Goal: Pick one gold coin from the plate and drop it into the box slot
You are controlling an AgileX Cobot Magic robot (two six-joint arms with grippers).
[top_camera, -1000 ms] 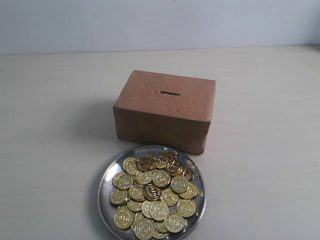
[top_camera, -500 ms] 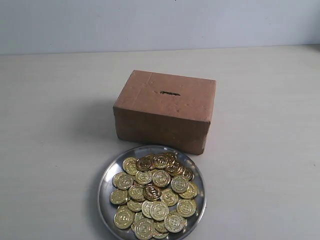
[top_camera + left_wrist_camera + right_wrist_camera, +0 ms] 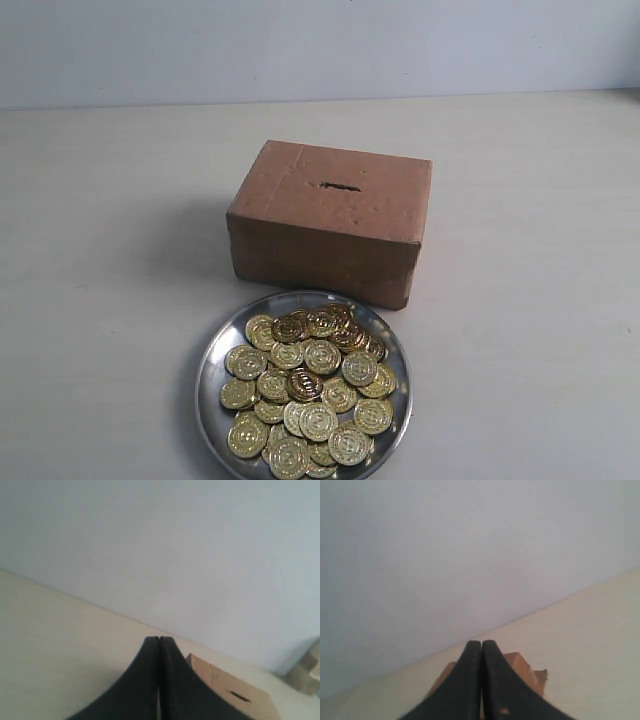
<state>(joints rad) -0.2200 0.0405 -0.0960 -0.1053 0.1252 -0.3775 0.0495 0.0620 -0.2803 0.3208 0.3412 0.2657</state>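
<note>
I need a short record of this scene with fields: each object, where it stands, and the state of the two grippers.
box: brown cardboard box on the pale table
slot: short dark slit in the box's top face, no coin in it
plate: round silver metal plate, close in front of the box, camera side
coins: gold coins piled on the plate
left: left gripper shut, holding nothing
right: right gripper shut, holding nothing
</note>
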